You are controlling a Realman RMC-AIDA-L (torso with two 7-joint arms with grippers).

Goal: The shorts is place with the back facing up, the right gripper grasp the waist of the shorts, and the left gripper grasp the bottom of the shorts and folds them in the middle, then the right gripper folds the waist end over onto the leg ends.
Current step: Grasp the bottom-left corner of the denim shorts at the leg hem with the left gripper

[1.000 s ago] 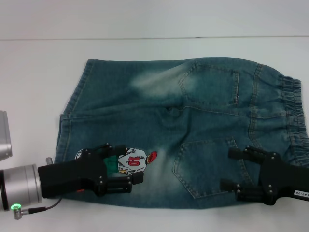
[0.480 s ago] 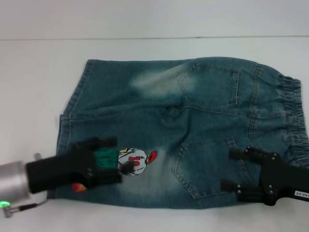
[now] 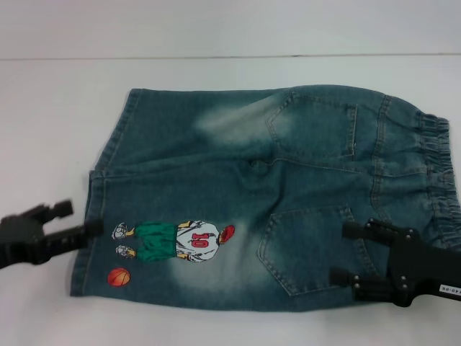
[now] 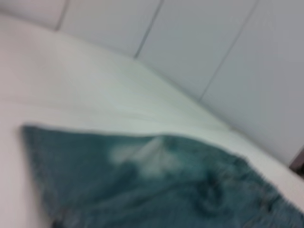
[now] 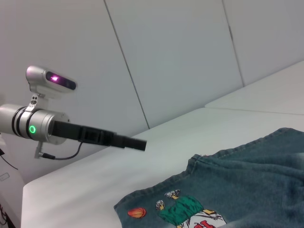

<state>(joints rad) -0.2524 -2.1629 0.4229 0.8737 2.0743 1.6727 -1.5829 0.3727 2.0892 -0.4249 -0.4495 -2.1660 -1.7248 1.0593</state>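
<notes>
white table [image 3: 57, 115] fills the frame | blue-green faded denim shorts [image 3: 288, 194] lie flat across the middle, back pockets up, ruffled elastic waist [image 3: 439, 180] at right edge, cartoon patch lower left | black right gripper [image 3: 353, 254] lower right, fingers spread wide over the pocket, holding nothing | black left gripper [image 3: 68, 220] at left edge beside the hem, fingers parted, empty

Left pincer [image 3: 78, 219] just beside the shorts [image 3: 238, 166] hem; bare table [image 3: 216, 72] all around

Bright even light, soft shadows, left wrist view blurred, head and right wrist views sharper
</notes>
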